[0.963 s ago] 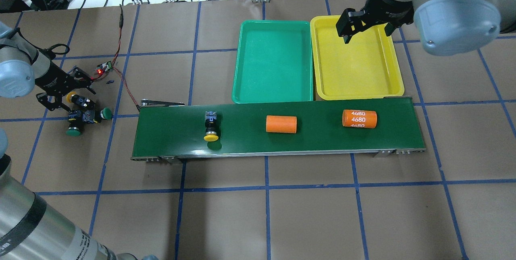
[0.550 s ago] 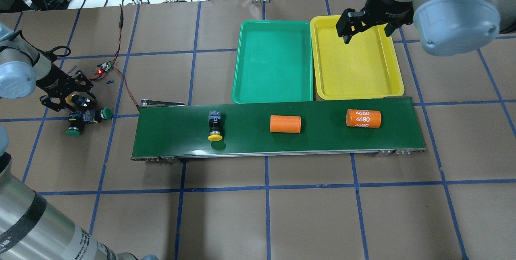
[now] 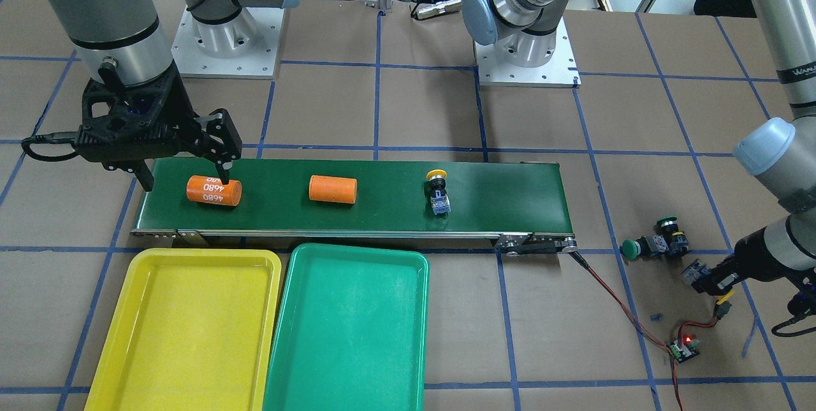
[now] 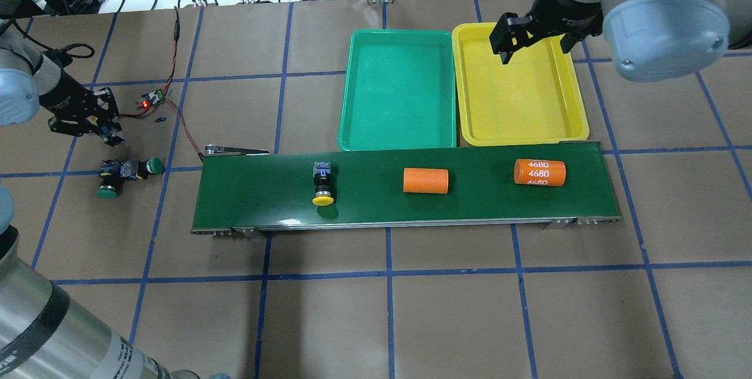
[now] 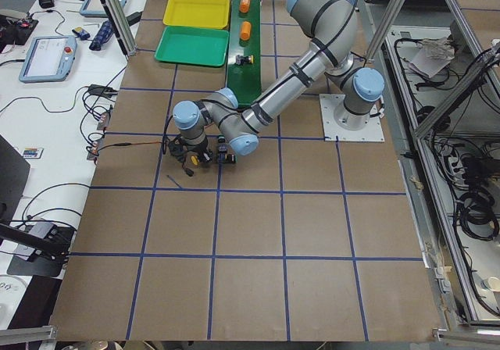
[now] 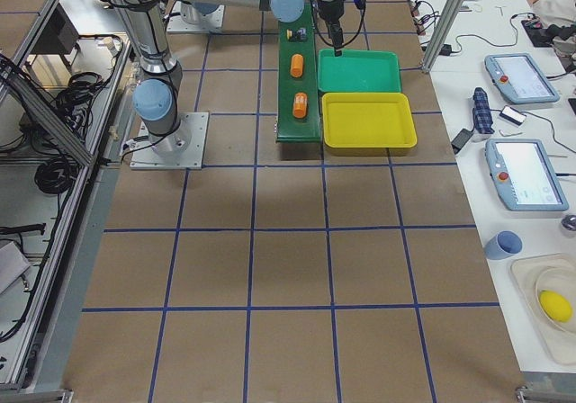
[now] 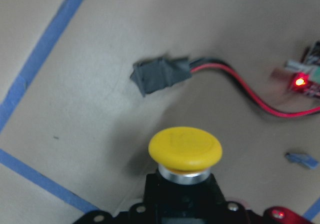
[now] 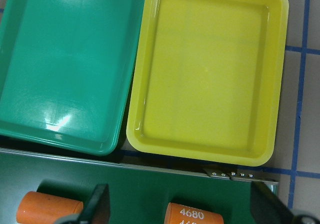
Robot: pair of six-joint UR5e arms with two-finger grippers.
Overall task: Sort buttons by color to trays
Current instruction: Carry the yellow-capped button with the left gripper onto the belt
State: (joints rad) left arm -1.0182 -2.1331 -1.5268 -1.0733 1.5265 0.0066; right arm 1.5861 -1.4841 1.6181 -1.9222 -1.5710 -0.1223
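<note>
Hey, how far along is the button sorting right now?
Nothing is sorted yet: the green tray and the yellow tray are both empty. In hand: the left gripper is shut on a yellow button. Left to do: that one, the second yellow button lying on the conveyor belt, and two green buttons on the table. The right gripper hangs open.

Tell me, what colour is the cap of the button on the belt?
The button has a yellow cap, clearest in the overhead view.

Looks down from behind and from across the bench [image 4: 446, 320] (mirrored), sharing the conveyor belt [image 4: 264, 191]; wrist-mounted up close, far off at either end.
</note>
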